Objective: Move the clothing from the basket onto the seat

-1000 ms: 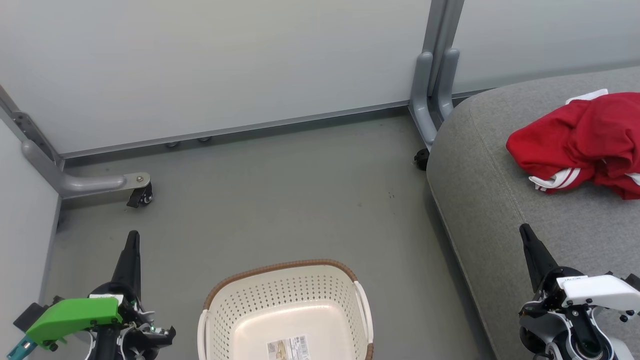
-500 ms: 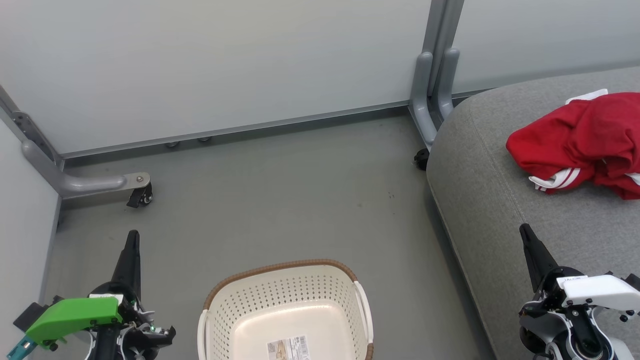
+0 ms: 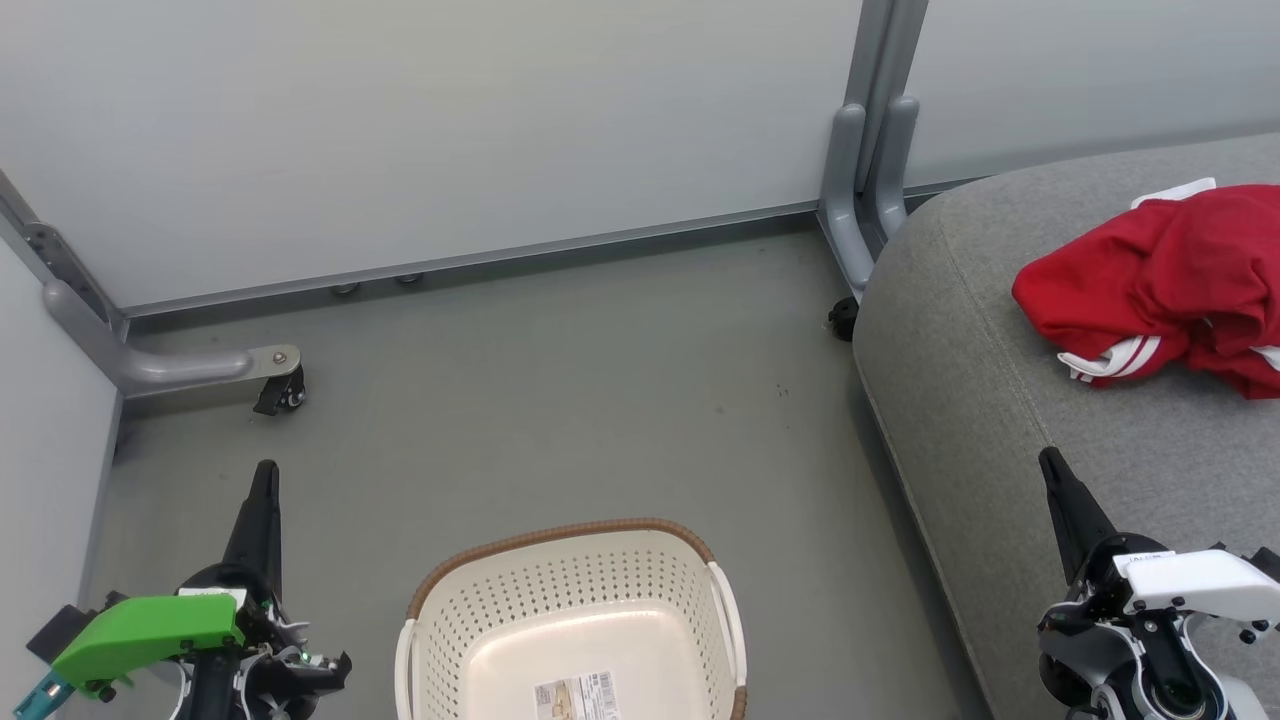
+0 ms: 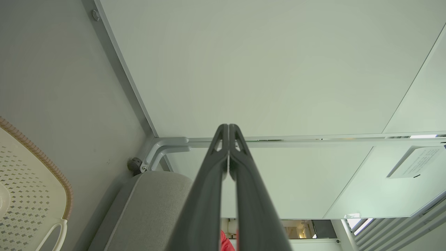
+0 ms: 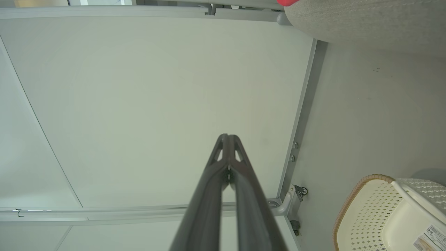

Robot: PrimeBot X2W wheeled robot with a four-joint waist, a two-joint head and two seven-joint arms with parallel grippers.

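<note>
Both claws are pinched fully together and hold nothing. The left claw (image 3: 264, 480) points forward over the grey floor (image 3: 600, 380), and the right claw (image 3: 1052, 468) hangs over the near left edge of the seat (image 3: 980, 400). The clothing (image 3: 1160, 275) lies in a bunched red heap on the seat, ahead of the right claw and off to its right, well apart from its tips, with a white-striped hem turned toward the claw. The basket (image 3: 560, 532) stands on the floor between the two claws, nearer the left one and just to its right. The part of its bottom that can be seen carries a label (image 3: 575, 693) and no fabric, though its nearest end is cut off by the head view's lower edge. The job looks barely begun, so the main risks are in the first moves. A forward sweep of the right claw could snag the loose hem and drag the heap toward the seat's edge. A rightward swing of the left claw could clip the light basket's rim and tip or skid it. A garment in the unseen end of the basket could also be missed.
</note>
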